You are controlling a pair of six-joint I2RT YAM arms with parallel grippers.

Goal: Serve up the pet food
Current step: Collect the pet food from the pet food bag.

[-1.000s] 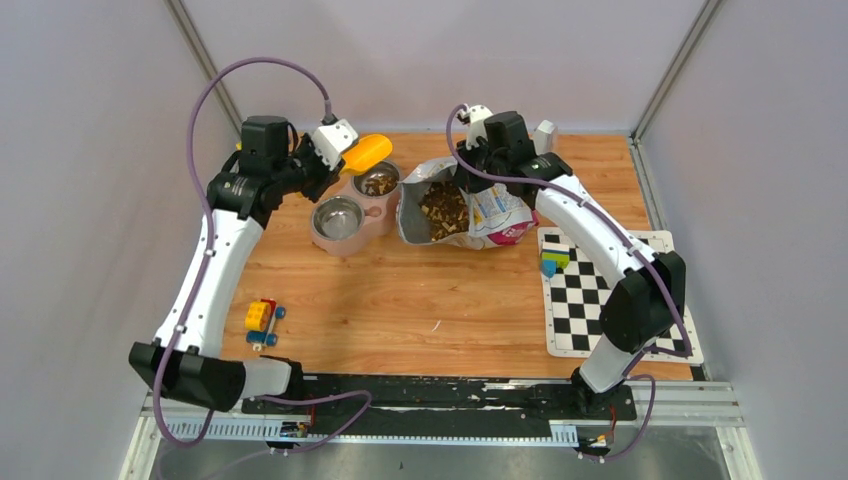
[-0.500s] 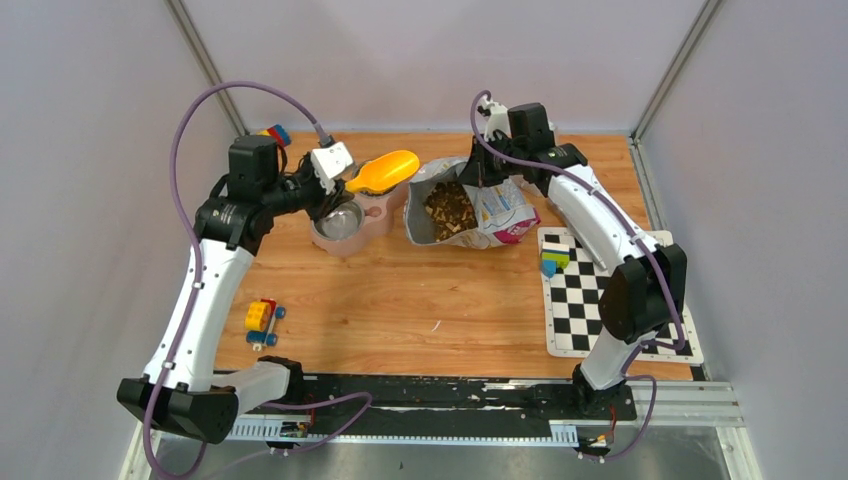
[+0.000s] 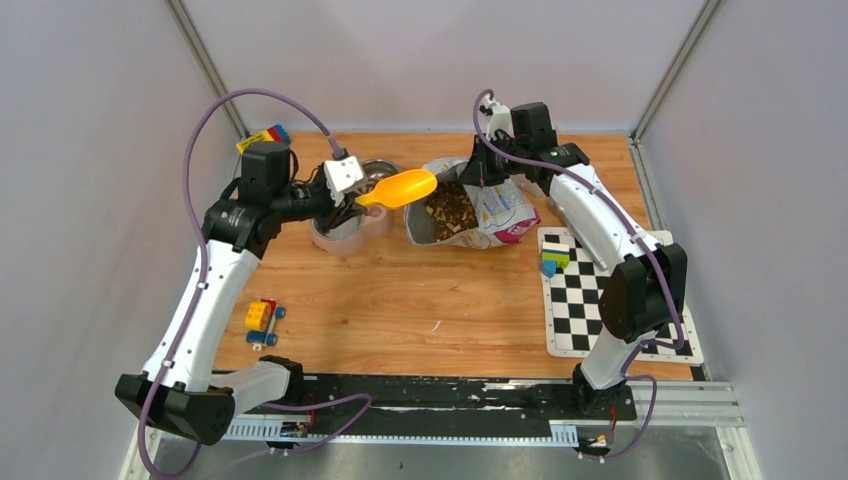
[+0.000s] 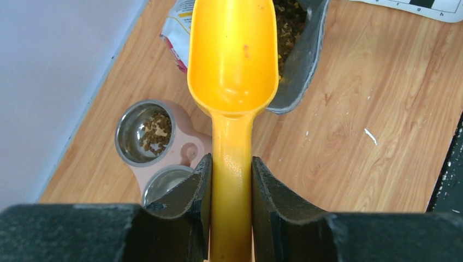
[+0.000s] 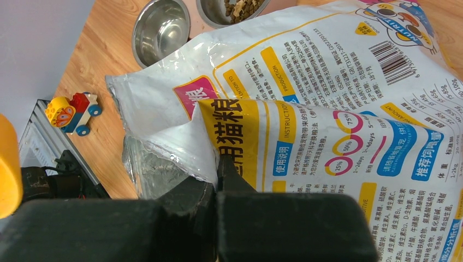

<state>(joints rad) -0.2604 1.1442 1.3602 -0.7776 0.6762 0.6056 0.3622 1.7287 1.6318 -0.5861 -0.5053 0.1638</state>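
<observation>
Left gripper (image 4: 230, 161) clamped on the handle of the glossy yellow plastic scoop (image 4: 233, 54). Right gripper (image 5: 218, 169) pinched tight on the edge of the crinkly yellow-and-white bag (image 5: 338, 109), silver-lined, lying mouth open on the grained wooden table (image 4: 355, 109). Pink double bowl (image 4: 188, 148) with round steel cups just beside the bag. Pet food (image 4: 289, 22): small brown kibble in the bag mouth, some in the far cup. Barcode and label text are legible only from the right wrist view.

Open table (image 3: 420, 290) lies between toy car (image 3: 262, 321) and checkered mat (image 3: 590, 312); kibble bag (image 3: 497, 210) and bowl (image 3: 340, 243) crowd the far side.
</observation>
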